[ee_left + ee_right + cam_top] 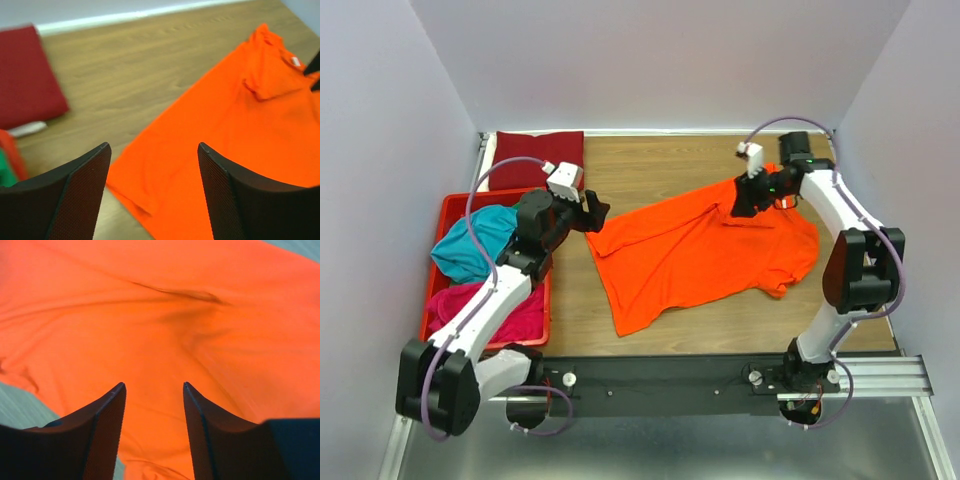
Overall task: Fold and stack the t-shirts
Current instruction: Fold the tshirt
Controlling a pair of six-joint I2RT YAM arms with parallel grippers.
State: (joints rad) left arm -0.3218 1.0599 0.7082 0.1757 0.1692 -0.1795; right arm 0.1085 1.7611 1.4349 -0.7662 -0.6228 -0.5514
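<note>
A bright orange t-shirt lies spread and wrinkled across the middle of the table. My left gripper is open and empty, high above the table near the shirt's left corner. My right gripper is open over the shirt's far edge, and orange cloth fills its view below the parted fingers. A folded dark red t-shirt lies at the back left and also shows in the left wrist view. A teal t-shirt and a magenta t-shirt lie bunched in the crate.
A red plastic crate stands along the table's left edge, beside my left arm. White walls close in the back and both sides. A black rail with the arm bases runs along the near edge.
</note>
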